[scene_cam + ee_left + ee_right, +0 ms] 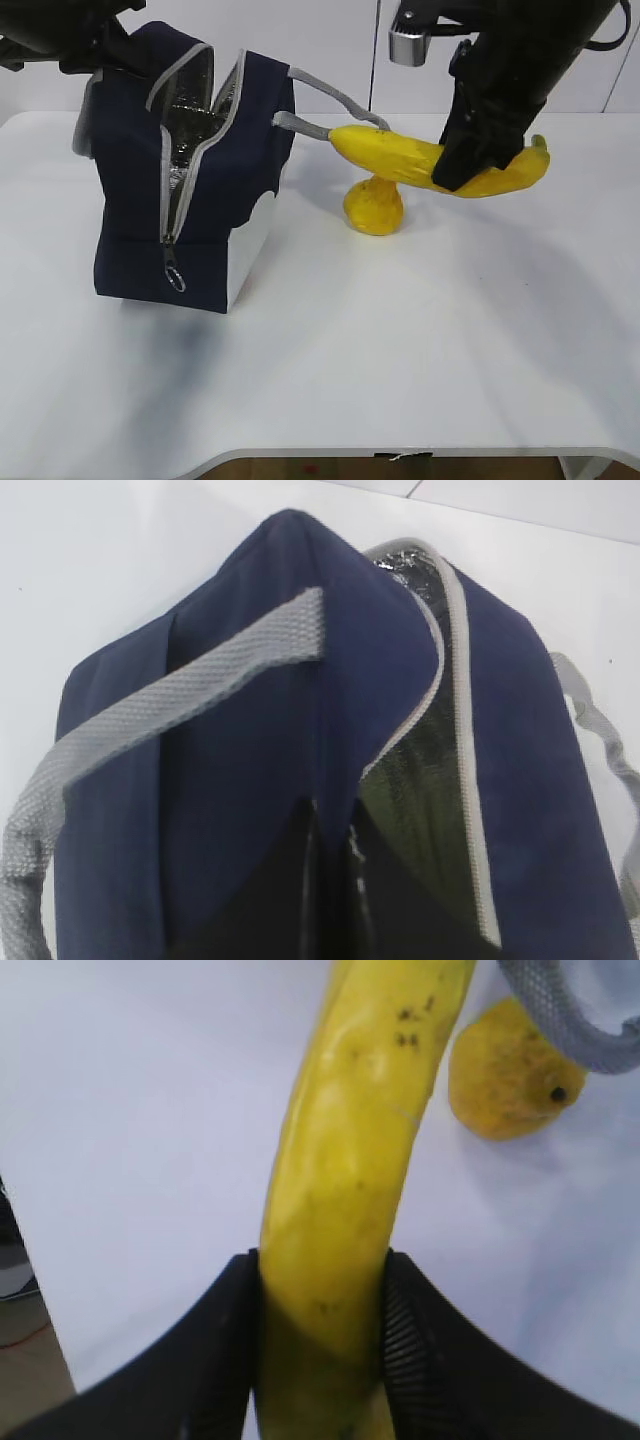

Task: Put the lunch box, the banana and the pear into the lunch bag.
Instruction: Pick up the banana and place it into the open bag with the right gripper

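The right gripper point(478, 165) is closed on the banana point(400, 155) near one end and holds it above the table point(420, 340). The banana lies nearly level, its free end pointing to the lunch bag point(130, 190), above the pear point(373, 207). The left gripper, fully closed, pinches the bag's top edge.

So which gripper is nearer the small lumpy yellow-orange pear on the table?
Right. The right gripper holds the long yellow banana just above and beside the pear; the left gripper is clamped on the navy fabric lunch bag, far across.
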`<state>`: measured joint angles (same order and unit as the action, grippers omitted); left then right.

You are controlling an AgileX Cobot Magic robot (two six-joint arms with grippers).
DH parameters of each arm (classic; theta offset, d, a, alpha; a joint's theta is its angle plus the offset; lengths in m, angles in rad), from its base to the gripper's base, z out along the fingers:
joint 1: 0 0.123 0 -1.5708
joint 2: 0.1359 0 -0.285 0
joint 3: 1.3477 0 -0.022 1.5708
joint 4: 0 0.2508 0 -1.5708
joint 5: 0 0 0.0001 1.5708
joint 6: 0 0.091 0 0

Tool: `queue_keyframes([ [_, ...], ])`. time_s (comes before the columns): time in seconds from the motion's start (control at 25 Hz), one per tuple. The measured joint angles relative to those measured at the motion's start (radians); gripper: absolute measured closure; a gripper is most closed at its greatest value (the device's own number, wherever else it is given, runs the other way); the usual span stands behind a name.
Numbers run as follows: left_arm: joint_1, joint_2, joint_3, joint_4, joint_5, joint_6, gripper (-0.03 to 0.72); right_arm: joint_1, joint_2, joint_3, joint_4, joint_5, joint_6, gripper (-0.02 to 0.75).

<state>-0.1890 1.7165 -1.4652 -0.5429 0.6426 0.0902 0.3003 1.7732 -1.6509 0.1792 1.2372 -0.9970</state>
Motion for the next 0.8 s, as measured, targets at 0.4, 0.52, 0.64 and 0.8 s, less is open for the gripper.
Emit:
queue_keyframes([
  [0.4,0.0,0.0,0.0,-0.019,0.0,0.0,0.694,0.0,-0.066,-0.002,0.147,0.003,0.017,0.441],
  [0.52,0.0,0.0,0.0,-0.03,0.0,0.0,0.694,0.0,-0.075,-0.002,0.212,0.003,0.018,0.441],
  [0.64,0.0,0.0,0.0,-0.044,0.0,0.0,0.694,0.0,-0.075,-0.002,0.283,0.003,0.019,0.441],
  [0.8,0.0,0.0,0.0,-0.048,0.0,0.0,0.694,0.0,-0.075,-0.002,0.402,0.003,0.021,0.441],
])
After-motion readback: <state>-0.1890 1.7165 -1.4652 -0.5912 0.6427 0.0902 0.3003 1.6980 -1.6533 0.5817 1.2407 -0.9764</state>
